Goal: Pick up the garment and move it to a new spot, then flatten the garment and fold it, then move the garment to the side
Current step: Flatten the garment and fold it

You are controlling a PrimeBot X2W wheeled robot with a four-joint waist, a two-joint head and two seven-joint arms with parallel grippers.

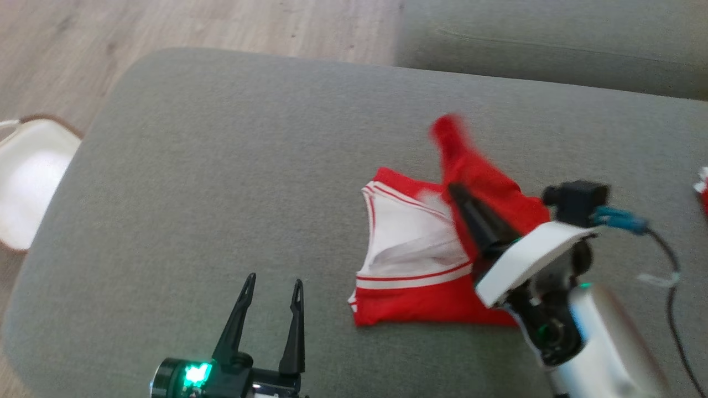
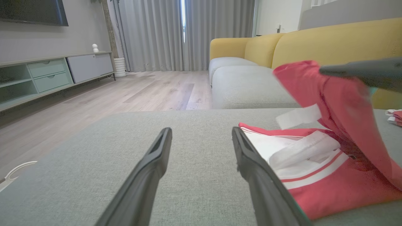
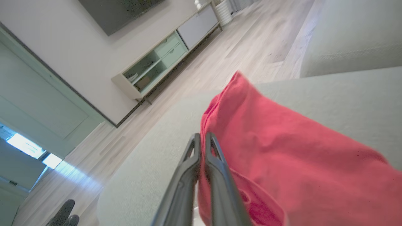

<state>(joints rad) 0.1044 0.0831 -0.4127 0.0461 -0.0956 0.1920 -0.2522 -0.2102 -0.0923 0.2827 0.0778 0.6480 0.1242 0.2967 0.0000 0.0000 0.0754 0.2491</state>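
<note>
A broad grey cushion (image 1: pixel 221 166) of a sofa serves as the work surface, its woven fabric smooth and bare apart from the garment (image 1: pixel 412 249), which lies right of centre in the head view. The garment is red with white panels and stripes; its lower part rests flat on the cushion while one red flap is lifted up off it. The right gripper (image 1: pixel 456 190) has its jaws closed on that raised flap, red cloth pinched between the two fingers in the right wrist view. The left gripper (image 1: pixel 275 281) hangs over bare cushion just left of the garment, jaws wide open and holding nothing. A second bit of red and white cloth (image 1: pixel 702 190) lies at the cushion's far right edge. Beyond the cushion is a pale wooden floor (image 1: pixel 66 44), a yellow sofa back (image 2: pixel 329 40), grey curtains (image 2: pixel 157 31), a low sideboard (image 2: pixel 47 75) and a dark screen (image 2: pixel 31 12) on the wall.
</note>
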